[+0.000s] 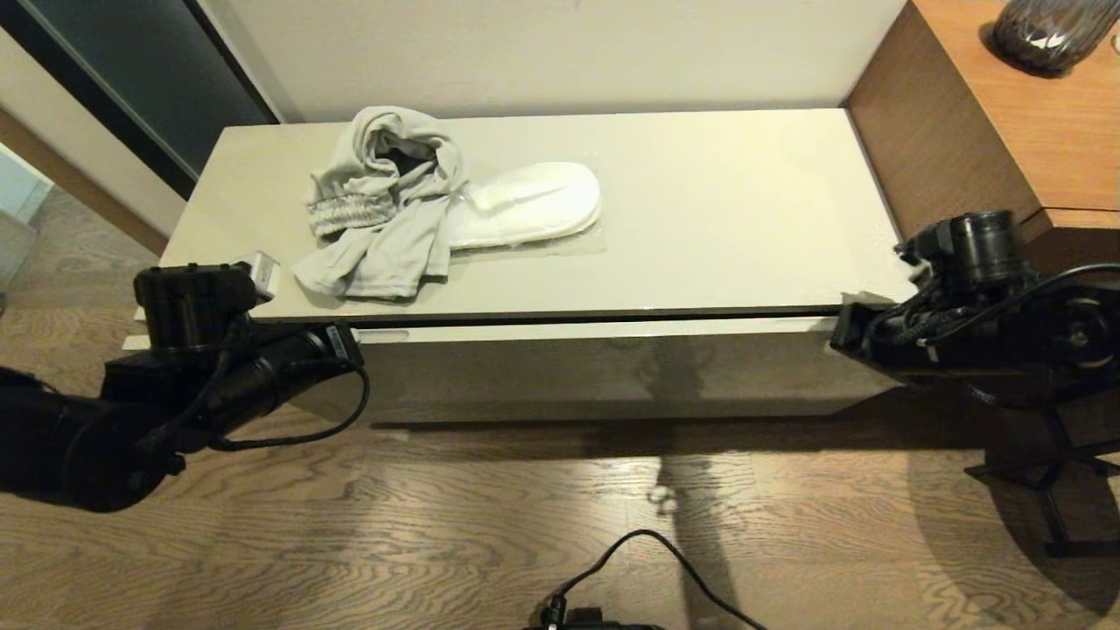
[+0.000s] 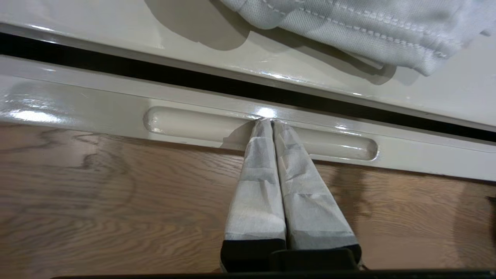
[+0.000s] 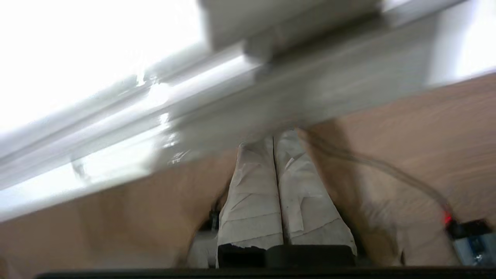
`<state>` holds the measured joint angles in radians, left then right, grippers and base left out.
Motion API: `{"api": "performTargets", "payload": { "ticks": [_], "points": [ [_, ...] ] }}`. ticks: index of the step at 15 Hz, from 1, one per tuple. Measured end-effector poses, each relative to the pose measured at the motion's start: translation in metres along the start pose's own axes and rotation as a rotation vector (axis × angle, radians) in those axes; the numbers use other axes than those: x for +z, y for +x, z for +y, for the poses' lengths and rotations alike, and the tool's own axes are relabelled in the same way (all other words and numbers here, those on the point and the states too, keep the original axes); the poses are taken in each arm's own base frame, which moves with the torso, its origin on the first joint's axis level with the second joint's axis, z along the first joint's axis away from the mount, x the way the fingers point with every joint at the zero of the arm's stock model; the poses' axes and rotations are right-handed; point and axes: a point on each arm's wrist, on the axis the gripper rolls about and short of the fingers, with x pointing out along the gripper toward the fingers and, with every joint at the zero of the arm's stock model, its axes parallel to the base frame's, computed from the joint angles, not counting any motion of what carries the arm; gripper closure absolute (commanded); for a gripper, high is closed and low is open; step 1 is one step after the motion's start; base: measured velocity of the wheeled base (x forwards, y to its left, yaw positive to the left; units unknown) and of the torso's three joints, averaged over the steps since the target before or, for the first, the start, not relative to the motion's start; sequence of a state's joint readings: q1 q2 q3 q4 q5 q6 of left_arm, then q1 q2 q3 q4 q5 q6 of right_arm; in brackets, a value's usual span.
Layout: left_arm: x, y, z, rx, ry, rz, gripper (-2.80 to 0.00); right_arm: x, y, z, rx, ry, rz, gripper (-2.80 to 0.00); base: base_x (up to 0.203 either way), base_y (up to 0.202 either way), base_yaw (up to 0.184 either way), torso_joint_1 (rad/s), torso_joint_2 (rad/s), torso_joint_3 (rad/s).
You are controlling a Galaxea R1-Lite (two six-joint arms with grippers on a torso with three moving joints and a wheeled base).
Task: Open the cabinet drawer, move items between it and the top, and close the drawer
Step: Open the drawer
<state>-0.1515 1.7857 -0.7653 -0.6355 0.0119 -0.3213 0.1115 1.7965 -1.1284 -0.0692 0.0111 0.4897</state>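
The light grey garment (image 1: 385,206) lies bunched on the top (image 1: 717,210) at its left, partly over the white slippers (image 1: 534,206) in their clear sleeve. No black garment shows clearly. The cabinet drawer (image 1: 612,359) shows only its front, with a thin dark gap under the top's edge. My left gripper (image 2: 270,123) is shut, its taped tips inside the left handle slot (image 2: 186,124), just below the garment's hem (image 2: 348,27). My right gripper (image 3: 274,138) is shut too, its tips moving free by the top edge of the drawer front at the right end (image 1: 844,328).
The taller brown wood-grain unit (image 1: 989,114) stands against the cabinet's right end with a dark vase (image 1: 1050,31) on it. Wood floor lies in front, with a black cable (image 1: 665,560) near my base. A dark door panel (image 1: 131,79) is at the back left.
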Motion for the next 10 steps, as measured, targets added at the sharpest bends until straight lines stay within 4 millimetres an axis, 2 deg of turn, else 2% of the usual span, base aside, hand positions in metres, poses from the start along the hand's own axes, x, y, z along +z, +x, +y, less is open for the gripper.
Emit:
{"api": "performTargets", "payload": {
  "ticks": [5, 7, 8, 10],
  "points": [
    [0.001, 0.001, -0.001, -0.007, 0.001, -0.007, 0.0, 0.022, -0.024, 0.014, 0.033, -0.002, -0.057, 0.0, 0.0, 0.0, 0.0, 0.0, 0.0, 0.0],
    [0.0, 0.002, -0.001, -0.003, 0.002, 0.001, 0.0, 0.039, -0.034, 0.022, 0.084, -0.001, -0.161, 0.0, 0.0, 0.0, 0.0, 0.0, 0.0, 0.0],
    [0.0, 0.002, 0.0, -0.004, 0.002, 0.004, 0.0, 0.033, -0.033, 0.019, 0.063, -0.001, -0.123, 0.0, 0.0, 0.0, 0.0, 0.0, 0.0, 0.0],
    [-0.001, 0.003, 0.0, -0.001, 0.001, 0.007, 0.0, 0.04, -0.04, 0.023, 0.069, -0.002, -0.14, 0.0, 0.0, 0.0, 0.0, 0.0, 0.0, 0.0]
  ]
}}
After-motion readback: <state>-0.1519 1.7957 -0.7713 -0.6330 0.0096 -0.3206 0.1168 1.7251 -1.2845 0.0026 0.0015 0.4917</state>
